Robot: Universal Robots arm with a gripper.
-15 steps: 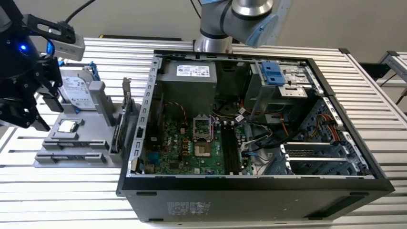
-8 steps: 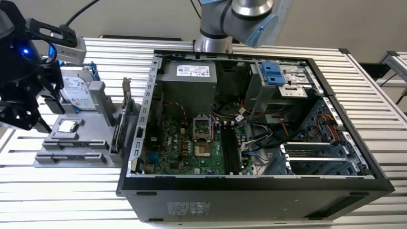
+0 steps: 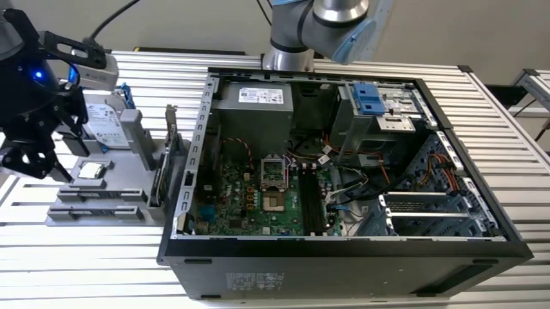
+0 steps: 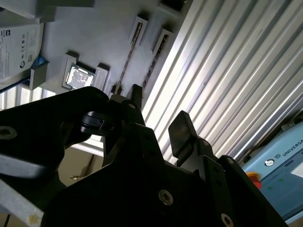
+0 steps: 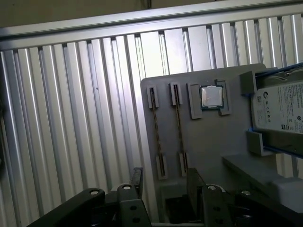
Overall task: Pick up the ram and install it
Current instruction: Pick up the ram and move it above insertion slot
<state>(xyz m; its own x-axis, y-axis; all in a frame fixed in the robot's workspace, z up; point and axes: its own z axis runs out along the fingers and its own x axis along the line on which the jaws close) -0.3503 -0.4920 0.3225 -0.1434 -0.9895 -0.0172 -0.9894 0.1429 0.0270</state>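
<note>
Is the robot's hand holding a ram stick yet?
No, the hand is open and empty above the two ram sticks in the gray holder.

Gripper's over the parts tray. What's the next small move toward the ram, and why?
Probably shift the gripper sideways to centre on one ram stick. It is open and empty above the gray tray, and two sticks stand edge-up in neighbouring slots, both in line with its gap; descending now might straddle both.
</note>
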